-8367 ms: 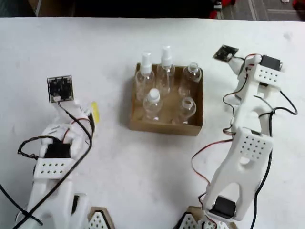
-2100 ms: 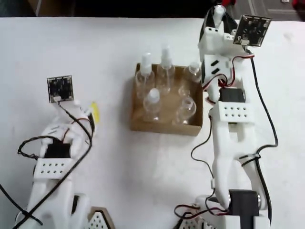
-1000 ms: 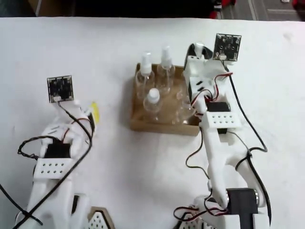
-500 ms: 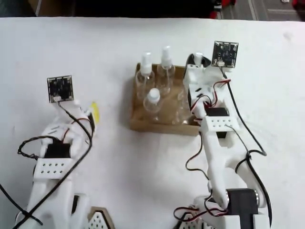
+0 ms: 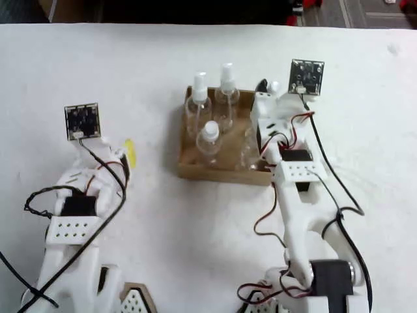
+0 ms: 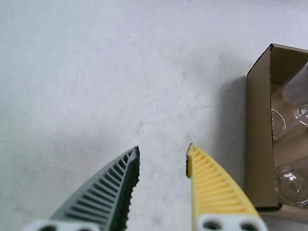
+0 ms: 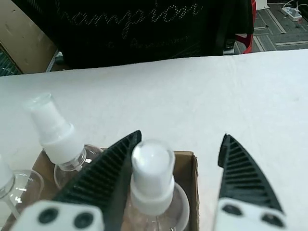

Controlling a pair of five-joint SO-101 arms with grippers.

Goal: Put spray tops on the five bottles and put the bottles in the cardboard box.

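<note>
The white table [image 5: 195, 222] covers nearly all of the high view. Past its far edge, at 12 o'clock, the room is dark. At 1 o'clock there is grey floor [image 5: 368, 13] with pale lines and a small red object [image 5: 306, 5]. At 11 o'clock shows a brown board [image 5: 45, 8].

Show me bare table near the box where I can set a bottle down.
Free: the table between the left gripper and the cardboard box, and the strip behind the box. Crowded: the box's right side, under the right gripper.
</note>
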